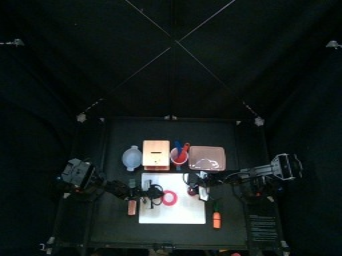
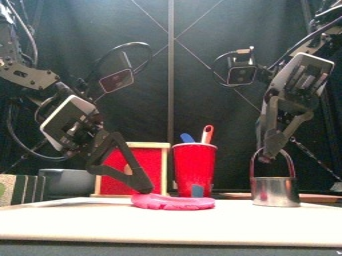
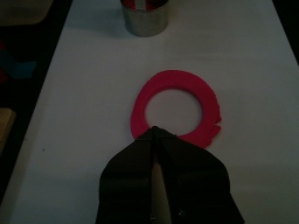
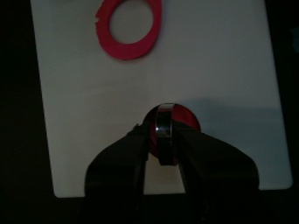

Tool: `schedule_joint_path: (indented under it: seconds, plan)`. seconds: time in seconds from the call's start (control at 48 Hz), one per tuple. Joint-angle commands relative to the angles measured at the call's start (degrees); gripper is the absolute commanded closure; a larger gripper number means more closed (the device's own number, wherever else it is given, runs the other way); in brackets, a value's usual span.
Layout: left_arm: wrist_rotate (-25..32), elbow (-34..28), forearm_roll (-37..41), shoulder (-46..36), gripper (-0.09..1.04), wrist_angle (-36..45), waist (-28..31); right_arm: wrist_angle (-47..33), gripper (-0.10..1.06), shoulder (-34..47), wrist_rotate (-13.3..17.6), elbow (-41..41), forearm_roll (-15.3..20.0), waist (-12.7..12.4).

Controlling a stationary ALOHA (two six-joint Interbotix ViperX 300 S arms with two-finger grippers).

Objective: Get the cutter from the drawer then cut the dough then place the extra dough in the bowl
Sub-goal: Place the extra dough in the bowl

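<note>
We see the right tool (image 2: 271, 158) clamped on the wire handle of the cutter (image 2: 274, 190), which stands on the board (image 1: 181, 225) beside the dough ring (image 2: 174, 203), where the closed left tool (image 2: 138, 190) touches its edge.

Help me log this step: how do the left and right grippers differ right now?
The left gripper reaches low and slanted, pinching the dough ring at its edge; the right gripper hangs upright, gripping the cutter by its wire handle. The left holds something flat and pink, the right a standing metal cylinder. Both are shut, over the white board.
</note>
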Motion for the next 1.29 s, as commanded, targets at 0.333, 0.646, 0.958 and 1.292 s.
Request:
schedule_joint_path:
  seconds: [0.333,0.646,0.958,1.292]
  plan:
    - [0.00,-1.76,0.00,-4.83,0.45,3.69,5.45,-1.85,0.09,-1.32,-0.26,-2.55,0.18,-0.18]
    - [0.70,-5.54,5.45,-2.81,0.21,15.56,6.33,-2.64,0.09,-0.97,-0.35,-2.99,0.18,0.18]
    - [0.79,-5.54,6.15,-1.58,0.15,16.44,7.82,-2.81,0.09,0.18,-0.18,-3.16,0.18,0.35]
    - [0.79,-8.17,6.86,2.02,0.17,23.55,8.70,-2.81,0.09,1.67,-0.18,-3.96,-0.18,0.35]
